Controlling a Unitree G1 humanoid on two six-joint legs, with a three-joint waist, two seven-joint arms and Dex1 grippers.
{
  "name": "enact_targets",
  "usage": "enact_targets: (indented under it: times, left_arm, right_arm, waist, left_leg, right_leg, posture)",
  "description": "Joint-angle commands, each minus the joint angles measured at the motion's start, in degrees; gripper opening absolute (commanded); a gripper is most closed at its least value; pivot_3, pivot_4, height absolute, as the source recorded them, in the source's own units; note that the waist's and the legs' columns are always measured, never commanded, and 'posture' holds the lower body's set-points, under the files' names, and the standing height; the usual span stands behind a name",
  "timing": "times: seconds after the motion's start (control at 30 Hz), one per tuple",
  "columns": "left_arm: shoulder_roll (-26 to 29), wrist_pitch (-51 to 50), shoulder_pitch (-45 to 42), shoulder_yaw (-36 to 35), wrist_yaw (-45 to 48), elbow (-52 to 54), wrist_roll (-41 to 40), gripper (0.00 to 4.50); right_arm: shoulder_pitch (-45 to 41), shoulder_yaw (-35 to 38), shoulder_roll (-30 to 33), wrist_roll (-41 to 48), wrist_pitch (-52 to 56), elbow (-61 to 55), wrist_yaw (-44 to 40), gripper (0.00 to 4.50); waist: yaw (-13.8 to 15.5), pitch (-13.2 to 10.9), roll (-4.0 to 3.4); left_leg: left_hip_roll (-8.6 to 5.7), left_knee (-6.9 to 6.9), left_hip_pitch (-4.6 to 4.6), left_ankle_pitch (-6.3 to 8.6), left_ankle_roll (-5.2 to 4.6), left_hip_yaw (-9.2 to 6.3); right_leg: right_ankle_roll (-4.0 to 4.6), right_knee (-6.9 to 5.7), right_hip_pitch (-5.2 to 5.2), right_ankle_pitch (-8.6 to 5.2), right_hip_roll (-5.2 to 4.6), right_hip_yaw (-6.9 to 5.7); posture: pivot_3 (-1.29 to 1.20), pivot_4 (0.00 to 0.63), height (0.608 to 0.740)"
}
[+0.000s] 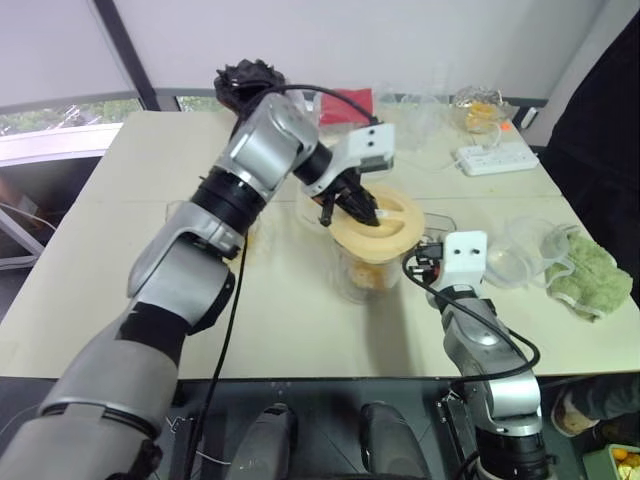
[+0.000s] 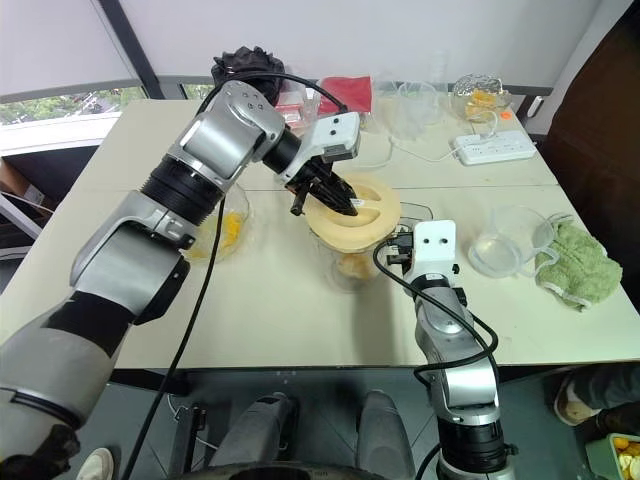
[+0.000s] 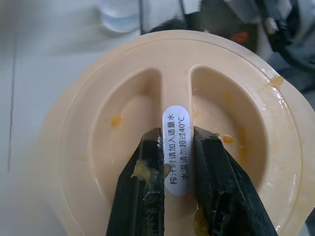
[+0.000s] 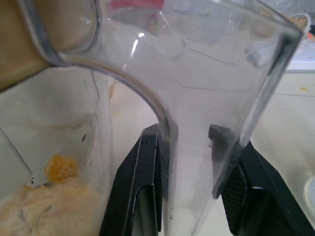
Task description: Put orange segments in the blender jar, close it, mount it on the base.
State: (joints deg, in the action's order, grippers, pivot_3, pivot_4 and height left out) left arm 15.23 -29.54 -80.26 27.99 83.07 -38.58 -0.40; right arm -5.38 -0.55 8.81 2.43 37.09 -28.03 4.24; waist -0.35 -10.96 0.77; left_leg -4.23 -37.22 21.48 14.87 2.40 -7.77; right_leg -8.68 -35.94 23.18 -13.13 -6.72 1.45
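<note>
The left gripper has its two black fingers pressed together on the raised middle ridge of the round cream plastic lid. One finger lies on each side of the ridge, just beside a white printed label stuck along it. Bits of orange pulp cling to both fingers and dot the lid's two hollows. The lid lies over the mouth of the clear plastic blender jar; whether it is fully seated cannot be told.

The right gripper is closed on the jar's clear curved handle, which passes between its two black fingers. Inside the jar, orange segments lie at the bottom.

The jar stands upright near the middle of the pale cream table, between the two arms. On the robot's left, just beside the jar, sits a clear bowl with orange pieces in it. To the right lie an empty clear plastic container and, touching it, a crumpled green cloth. Farther back are a white power strip, a red object and a black object at the table's far edge.
</note>
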Motion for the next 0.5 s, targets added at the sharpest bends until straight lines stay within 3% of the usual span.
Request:
enact_targets:
  times: [0.03,0.33,0.5]
  left_arm:
    - [0.2,-3.3,1.3,0.4,-8.4,1.4,4.8,0.26]
    - [1.4,-14.3,2.2,0.1,-9.8,7.4,4.0,0.26]
    - [2.1,-15.0,3.0,0.0,-10.0,10.0,3.6,0.26]
  right_arm:
    - [0.1,-1.5,0.8,-2.7,-1.1,-0.3,-0.4,0.94]
    - [-1.4,-0.6,1.4,-2.8,-2.6,1.7,-0.8,0.94]
    - [-1.9,-0.7,1.5,-2.8,-3.1,2.4,-1.0,0.94]
  waist:
    - [-0.1,0.0,0.0]
    - [-0.3,0.0,-0.01]
    - [-0.4,0.0,-0.02]
  left_leg:
    - [0.0,0.01,-0.01,0.0,0.0,0.0]
    - [0.01,0.01,-0.03,0.0,0.0,-0.01]
    - [0.02,0.03,-0.03,0.0,0.01,0.0]
  right_leg:
    - [0.0,0.0,0.0,0.0,0.0,0.0]
    - [0.0,-0.01,0.01,0.0,0.01,0.0]
    - [0.0,0.0,0.03,0.0,0.01,0.0]
  posture:
    - [0.0,0.15,0.74]
    - [0.0,0.15,0.74]
    - [0.0,0.15,0.74]
